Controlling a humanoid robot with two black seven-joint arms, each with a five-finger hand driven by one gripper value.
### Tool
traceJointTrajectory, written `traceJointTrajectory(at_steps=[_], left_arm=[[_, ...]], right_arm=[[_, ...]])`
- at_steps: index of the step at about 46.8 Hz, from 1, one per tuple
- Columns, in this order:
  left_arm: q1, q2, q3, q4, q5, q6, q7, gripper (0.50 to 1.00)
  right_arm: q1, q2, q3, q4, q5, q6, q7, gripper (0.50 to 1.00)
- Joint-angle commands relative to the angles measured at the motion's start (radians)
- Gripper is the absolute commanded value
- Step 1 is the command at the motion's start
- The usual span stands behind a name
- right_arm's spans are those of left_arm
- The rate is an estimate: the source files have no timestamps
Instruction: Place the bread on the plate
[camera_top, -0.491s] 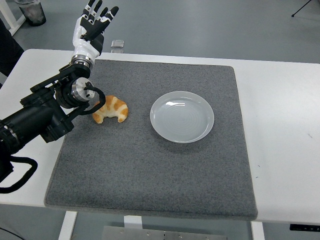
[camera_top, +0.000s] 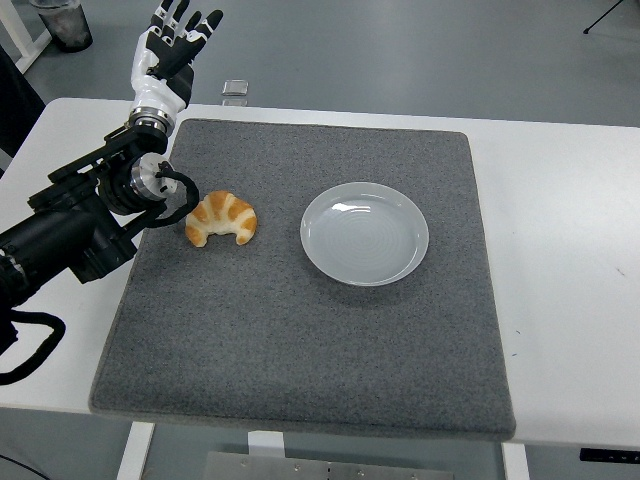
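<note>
My left hand (camera_top: 170, 45) is raised past the far-left corner of the grey mat (camera_top: 300, 330), fingers (camera_top: 186, 14) spread upward and holding nothing; its palm faces away from the mat. My black forearm (camera_top: 90, 215) runs back from the wrist along the mat's left edge, with a cable loop just beside the bread (camera_top: 222, 219). The bread, a golden croissant, lies on the mat's left part, apart from my hand and well left of the plate (camera_top: 365, 233). The plate, pale and round, sits empty near the mat's centre. The mat lies on the white table (camera_top: 570, 260). A small clear object (camera_top: 235, 90) rests at the table's far edge, beyond the mat.
</note>
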Motion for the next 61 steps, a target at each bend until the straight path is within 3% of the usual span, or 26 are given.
traceJointTrajectory(at_steps=[1, 13, 26, 41, 50, 61], left_arm=[[-0.002, 0.004, 0.002, 0.007, 0.006, 0.0, 0.0, 0.994], [0.007, 0.011, 0.015, 0.004, 0.02, -0.053, 0.003, 0.992], [-0.011, 0.04, 0.218, -0.014, 0.23, -0.032, 0.01, 0.977], [-0.165, 0.167, 0.67, -0.154, 0.264, 0.011, 0.016, 0.943], [-0.238, 0.268, 0.827, -0.28, 0.331, 0.016, 0.016, 0.956], [-0.24, 0.363, 0.867, -0.346, 0.635, 0.019, 0.016, 0.962]], right_arm=[[-0.001, 0.0, 0.0, 0.0, 0.0, 0.0, 0.0, 0.952], [0.001, 0.0, 0.0, 0.0, 0.0, 0.0, 0.0, 0.952], [0.001, 0.0, 0.0, 0.001, 0.001, 0.0, 0.0, 0.952], [-0.001, 0.0, 0.0, 0.0, 0.0, 0.0, 0.0, 0.952], [0.001, 0.0, 0.0, 0.0, 0.0, 0.0, 0.0, 0.952], [0.001, 0.0, 0.0, 0.001, 0.0, 0.0, 0.0, 0.954]])
